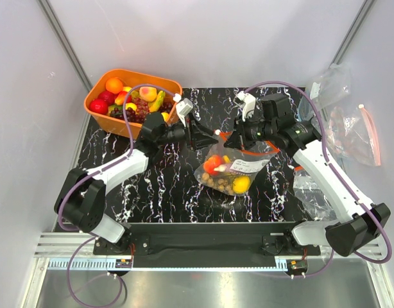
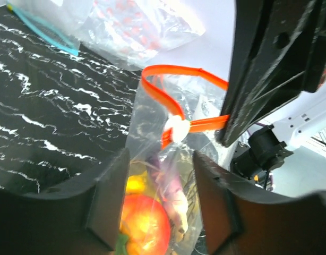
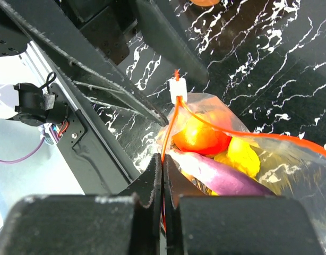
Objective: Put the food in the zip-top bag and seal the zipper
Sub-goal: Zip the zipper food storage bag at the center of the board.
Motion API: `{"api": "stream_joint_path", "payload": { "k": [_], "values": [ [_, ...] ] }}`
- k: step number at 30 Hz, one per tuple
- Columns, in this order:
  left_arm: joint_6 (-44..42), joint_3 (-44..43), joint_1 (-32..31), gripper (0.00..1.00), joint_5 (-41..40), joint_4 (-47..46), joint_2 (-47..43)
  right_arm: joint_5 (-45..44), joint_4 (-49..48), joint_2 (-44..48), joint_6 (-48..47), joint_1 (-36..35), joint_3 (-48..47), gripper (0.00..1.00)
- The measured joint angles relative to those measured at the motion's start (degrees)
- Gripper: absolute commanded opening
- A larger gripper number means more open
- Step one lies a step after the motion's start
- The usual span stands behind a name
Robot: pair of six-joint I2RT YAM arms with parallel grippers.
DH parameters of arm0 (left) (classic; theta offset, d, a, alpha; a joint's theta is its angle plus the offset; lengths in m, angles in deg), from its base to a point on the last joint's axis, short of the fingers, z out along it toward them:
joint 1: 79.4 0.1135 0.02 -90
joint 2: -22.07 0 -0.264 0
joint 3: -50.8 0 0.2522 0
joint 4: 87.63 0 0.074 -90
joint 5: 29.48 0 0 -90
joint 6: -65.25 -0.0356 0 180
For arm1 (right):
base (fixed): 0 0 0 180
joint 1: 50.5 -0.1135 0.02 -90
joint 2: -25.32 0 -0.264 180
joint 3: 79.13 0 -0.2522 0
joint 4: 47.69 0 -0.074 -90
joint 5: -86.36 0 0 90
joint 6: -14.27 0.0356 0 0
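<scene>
The zip-top bag (image 1: 230,172) lies mid-table holding an orange-red fruit (image 3: 200,135), a yellow piece (image 3: 242,154), a purple eggplant (image 3: 226,178) and small nuts. Its orange-red zipper (image 2: 171,71) gapes open in a loop, with a white slider (image 2: 176,129) at one end. My right gripper (image 3: 163,167) is shut on the zipper strip at the bag's mouth; in the top view it (image 1: 235,138) is at the bag's far edge. My left gripper (image 2: 160,164) is open, its fingers (image 2: 107,196) straddling the bag just below the slider, and shows in the top view (image 1: 208,137).
An orange basket (image 1: 139,72) of fruit stands at the back left. A larger clear bag with a pink-red strip (image 1: 354,131) and more clear bags (image 1: 312,189) lie at the right. A bag with a bluish edge (image 2: 46,29) lies beyond the zip-top bag.
</scene>
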Motion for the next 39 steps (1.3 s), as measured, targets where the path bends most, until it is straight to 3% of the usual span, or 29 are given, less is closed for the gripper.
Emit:
{"api": "stream_joint_path", "payload": {
  "k": [3,6,9,10,13,14,15,16,18,21,33,39],
  "values": [
    [0.9,0.0,0.0,0.5,0.9,-1.5,0.3,0.0,-0.7,0.0,0.0,-0.2,0.1,0.0],
    [1.3,0.0,0.0,0.66,1.7,-1.9,1.0,-0.1,-0.8,0.0,0.0,-0.2,0.1,0.0],
    [1.7,0.0,0.0,0.63,2.5,-2.0,2.0,-0.1,-0.9,0.0,0.0,-0.2,0.1,0.0],
    [1.8,0.0,0.0,0.59,2.7,-2.1,2.4,-0.1,-0.9,0.0,0.0,-0.2,0.1,0.0],
    [2.6,0.0,-0.1,0.28,3.3,-2.5,3.3,-0.1,-0.9,0.0,0.0,-0.2,0.1,0.0],
    [2.8,0.0,-0.1,0.05,3.4,-2.8,3.4,-0.1,-0.9,0.0,0.0,-0.2,0.1,0.04],
    [3.3,0.0,-0.1,0.0,3.5,-3.0,3.4,-0.1,-0.8,0.0,0.0,-0.2,0.1,0.06],
    [3.3,0.0,-0.2,0.0,3.8,-3.4,3.4,-0.2,-0.9,0.0,0.0,-0.2,0.1,0.1],
    [3.3,0.0,-0.2,0.0,3.8,-4.0,3.4,-0.3,-0.8,0.0,0.3,-0.2,0.1,0.33],
    [3.5,0.1,-0.2,0.0,4.0,-4.0,3.3,-0.9,-0.9,0.2,0.7,-0.2,0.1,0.49],
    [2.0,0.2,-0.2,0.0,4.4,-1.5,1.4,-3.3,-2.6,1.7,-1.1,-0.3,-2.2,0.51],
    [-0.2,0.2,-0.6,0.0,4.4,1.7,1.2,-2.6,-4.7,1.7,-3.2,-0.3,-3.7,0.58]
  ]
}}
